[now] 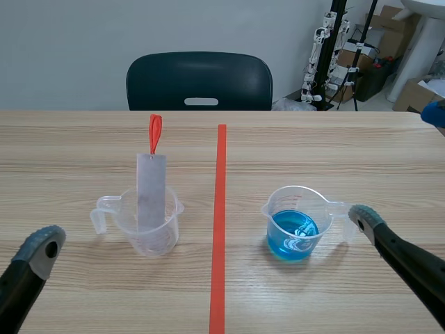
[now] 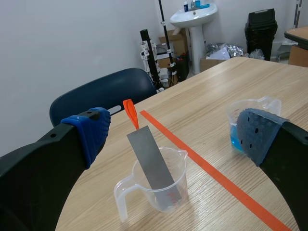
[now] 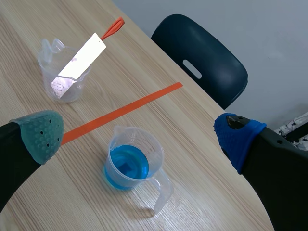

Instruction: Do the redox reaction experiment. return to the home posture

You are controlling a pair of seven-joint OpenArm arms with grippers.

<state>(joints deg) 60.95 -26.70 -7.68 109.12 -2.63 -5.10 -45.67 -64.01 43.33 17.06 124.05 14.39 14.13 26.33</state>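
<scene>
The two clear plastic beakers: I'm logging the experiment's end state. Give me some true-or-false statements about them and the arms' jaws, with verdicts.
1. The grey metal strip with an orange-red loop leans in one clear plastic beaker. True.
2. The other clear plastic beaker holds red liquid. False: it holds blue liquid.
3. The left arm's jaws grip the strip. False: they are open, holding nothing.
4. The right arm's jaws are open. True.
5. Both beakers sit on one side of the orange-red tape line. False: one each side.

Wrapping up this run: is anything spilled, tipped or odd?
Nothing stands out. The cup of blue liquid and the cup holding the leaning grey strip both stand upright; no puddle shows on the table.
</scene>
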